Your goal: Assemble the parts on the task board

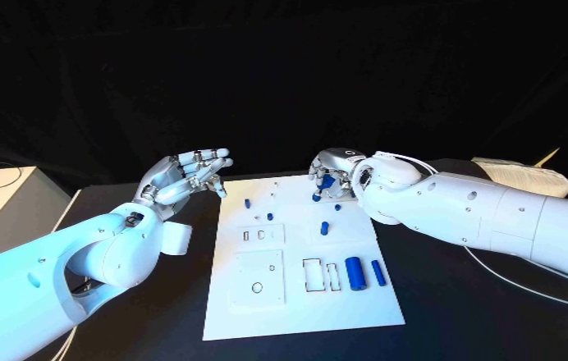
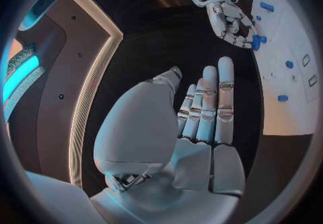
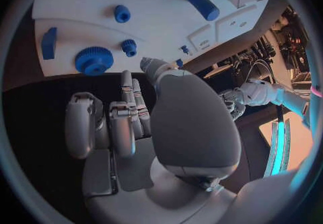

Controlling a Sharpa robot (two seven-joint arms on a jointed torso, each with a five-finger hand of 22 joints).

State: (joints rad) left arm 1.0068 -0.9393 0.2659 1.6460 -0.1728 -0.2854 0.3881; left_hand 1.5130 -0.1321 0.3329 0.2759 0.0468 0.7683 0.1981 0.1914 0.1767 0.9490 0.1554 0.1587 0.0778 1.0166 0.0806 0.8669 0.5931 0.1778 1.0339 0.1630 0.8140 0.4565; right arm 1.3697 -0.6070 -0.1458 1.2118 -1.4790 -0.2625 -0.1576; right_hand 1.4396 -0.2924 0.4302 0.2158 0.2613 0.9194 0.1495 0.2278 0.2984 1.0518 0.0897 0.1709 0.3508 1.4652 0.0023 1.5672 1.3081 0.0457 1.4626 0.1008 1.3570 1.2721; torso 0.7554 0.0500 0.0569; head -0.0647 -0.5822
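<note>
Hovering empty, left robot hand (image 1: 190, 174) spreads fingers beside task board (image 1: 296, 312).

Lab (black-draped table (image 1: 142, 312), cables (image 3: 259, 68))

On the white task board (image 1: 302, 295) I see blue parts: a thick cylinder (image 1: 354, 274) and a slimmer one (image 1: 379, 272) lying near its right edge, a short peg (image 1: 324, 228) mid-board, and small pegs (image 1: 248, 203) toward its far-left corner.
</note>
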